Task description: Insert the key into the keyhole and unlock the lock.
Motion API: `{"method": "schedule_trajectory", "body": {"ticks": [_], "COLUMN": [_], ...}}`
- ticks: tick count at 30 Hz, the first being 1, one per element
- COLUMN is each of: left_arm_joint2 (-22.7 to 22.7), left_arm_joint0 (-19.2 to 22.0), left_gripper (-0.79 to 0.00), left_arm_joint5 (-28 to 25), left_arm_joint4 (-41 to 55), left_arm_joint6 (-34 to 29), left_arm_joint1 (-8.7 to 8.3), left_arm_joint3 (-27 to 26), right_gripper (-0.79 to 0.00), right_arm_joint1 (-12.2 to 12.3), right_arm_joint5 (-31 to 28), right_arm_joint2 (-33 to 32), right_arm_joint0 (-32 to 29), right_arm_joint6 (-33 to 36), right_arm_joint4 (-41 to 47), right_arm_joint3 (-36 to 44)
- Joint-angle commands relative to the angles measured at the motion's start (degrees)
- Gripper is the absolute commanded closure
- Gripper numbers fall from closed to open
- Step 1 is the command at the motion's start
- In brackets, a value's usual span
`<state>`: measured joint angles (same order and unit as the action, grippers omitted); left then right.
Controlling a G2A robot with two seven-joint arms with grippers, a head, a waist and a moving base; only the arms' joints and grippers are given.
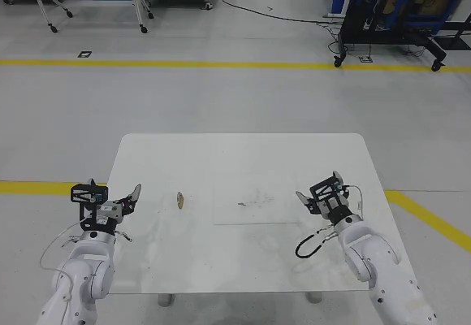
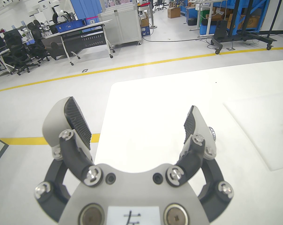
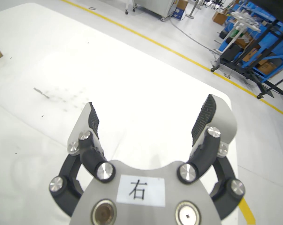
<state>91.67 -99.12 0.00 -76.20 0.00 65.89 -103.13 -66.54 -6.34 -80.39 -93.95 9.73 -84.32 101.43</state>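
Fingers (image 2: pixel 77 121) of the left gripper (image 2: pixel 132 111) are hanging wide and empty at the surface's (image 1: pixel 244 162) left edge, the lock (image 1: pixel 181 200) lying near on their right. Farther right the key (image 1: pixel 248 203) is lying untouched, and the right gripper (image 3: pixel 153 108) is gaping empty too: it is already moving.

the table (image 1: pixel 235 154) has a smooth white top with a soft sheen, marked with faint grey scuffs. on it lies a thin flat white sheet (image 1: pixel 276 213), matt and a little duller than the top. the lock (image 1: pixel 181 200) looks like brass-coloured metal. the key (image 1: pixel 241 204) is a thin sliver of dull grey metal. the left gripper (image 2: pixel 132 104) and right gripper (image 3: pixel 150 100) have satin silver metal shells and base plates, matt black plastic links (image 3: pixel 89 152), bright polished screw heads (image 3: pixel 105 171) and black ribbed, rubbery pads (image 2: pixel 77 122). a white paper label (image 3: pixel 141 189) is stuck to each base plate. the floor (image 1: pixel 219 97) is smooth, pale and glossy.
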Motion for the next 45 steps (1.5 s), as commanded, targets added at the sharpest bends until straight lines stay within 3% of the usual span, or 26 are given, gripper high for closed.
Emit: {"method": "schedule_trajectory", "body": {"ticks": [1,12,17,21,23,24,26,27,28,34,37,42,44,45], "left_arm_joint2": [0.0,0.0,0.0,0.0,0.0,0.0,0.0,0.0,0.0,0.0,0.0,0.0,0.0,0.0], "left_arm_joint0": [0.0,0.0,0.0,0.0,0.0,0.0,0.0,0.0,0.0,0.0,0.0,0.0,0.0,0.0], "left_gripper": [-0.785,-0.785,-0.785,-0.785,-0.785,-0.785,-0.785,-0.785,-0.785,-0.785,-0.785,-0.785,-0.785,-0.785], "left_arm_joint5": [0.0,0.0,0.0,0.0,0.0,0.0,0.0,0.0,0.0,0.0,0.0,0.0,0.0,0.0], "left_arm_joint4": [0.0,0.0,0.0,0.0,0.0,0.0,0.0,0.0,0.0,0.0,0.0,0.0,0.0,0.0], "left_arm_joint6": [0.0,0.0,0.0,0.0,0.0,0.0,0.0,0.0,0.0,0.0,0.0,0.0,0.0,0.0], "left_arm_joint1": [0.0,0.0,0.0,0.0,0.0,0.0,0.0,0.0,0.0,0.0,0.0,0.0,0.0,0.0], "left_arm_joint3": [0.0,0.0,0.0,0.0,0.0,0.0,0.0,0.0,0.0,0.0,0.0,0.0,0.0,0.0], "right_gripper": [-0.785,-0.785,-0.785,-0.785,-0.785,-0.748,-0.508,-0.388,-0.372,-0.391,-0.483,-0.514,-0.493,-0.388], "right_arm_joint1": [0.01,0.02,-0.1,-0.41,-0.7,-0.92,-1.41,-1.69,-2.0,-4.4,-5.61,-7.12,-7.69,-7.96], "right_arm_joint5": [0.16,-0.62,-17.26,-36.48,-41.47,-43.79,-47.35,-48.28,-48.63,-44.81,-43.73,-42.64,-42.16,-42.11], "right_arm_joint2": [-0.13,0.24,6.85,12.77,15.67,17.26,19.96,21.19,22.32,28.45,31.16,34.82,35.87,36.34], "right_arm_joint0": [-0.08,-0.01,9.67,19.74,24.07,26.02,29.77,31.4,32.83,39.11,41.39,43.95,44.81,45.24], "right_arm_joint6": [-0.17,-0.25,4.05,1.73,1.04,0.43,-0.63,-0.77,-0.89,3.22,4.81,6.14,6.36,6.4], "right_arm_joint4": [0.04,-0.18,-1.78,-0.12,-2.03,-2.56,-3.28,-3.6,-3.64,-2.56,-1.48,-1.85,-1.52,-1.32], "right_arm_joint3": [0.05,0.08,-5.72,-14.01,-17.59,-19.29,-23.02,-24.73,-26.33,-33.6,-36.34,-39.7,-40.96,-41.65]}}
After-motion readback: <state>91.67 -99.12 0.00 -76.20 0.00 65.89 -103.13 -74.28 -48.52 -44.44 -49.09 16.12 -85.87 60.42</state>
